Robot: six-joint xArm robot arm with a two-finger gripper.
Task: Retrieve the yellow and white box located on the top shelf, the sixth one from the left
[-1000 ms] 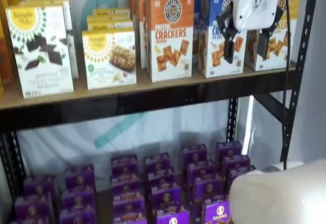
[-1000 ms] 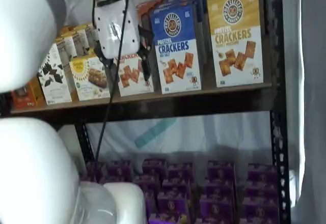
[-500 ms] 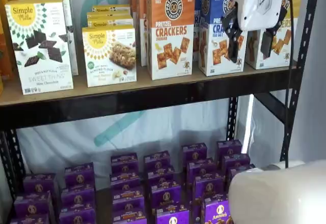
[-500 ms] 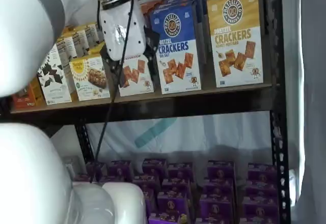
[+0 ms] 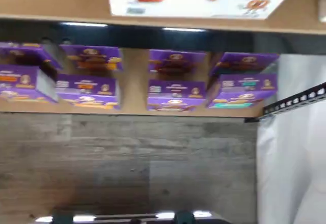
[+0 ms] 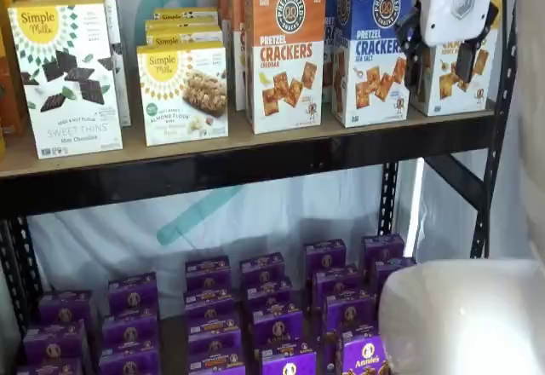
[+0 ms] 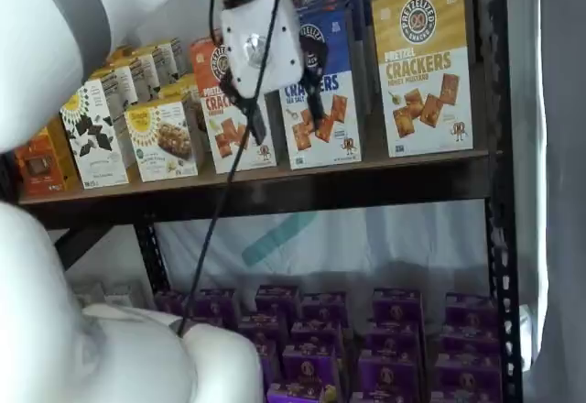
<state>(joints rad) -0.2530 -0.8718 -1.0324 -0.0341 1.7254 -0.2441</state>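
Approaching is the step in hand: the gripper (image 6: 443,51) is held in front of the top shelf (image 6: 255,164), with the jaws spread wide and nothing between them. In a shelf view the yellow and white box (image 7: 423,66) is seen standing upright at the right end of that shelf, behind the jaws and off to one side of them, untouched. The next move calls, by judgement, for a sideways shift until the carton lies between the open fingers, then an advance along its two narrow sides before closing; the blue-topped carton (image 7: 322,92) stands just beside it, so little room is left for the nearer finger.

Counts, largest to smallest:
- Shelves: two are seen, the top one level with the jaws and a lower one well beneath them.
- Cracker cartons at the shelf front: three, namely one orange-topped carton (image 6: 284,55), one blue-topped, one yellow; more stand behind each, number not determinable.
- Purple boxes (image 6: 277,320) below the jaws: many rows; an exact count cannot be given.
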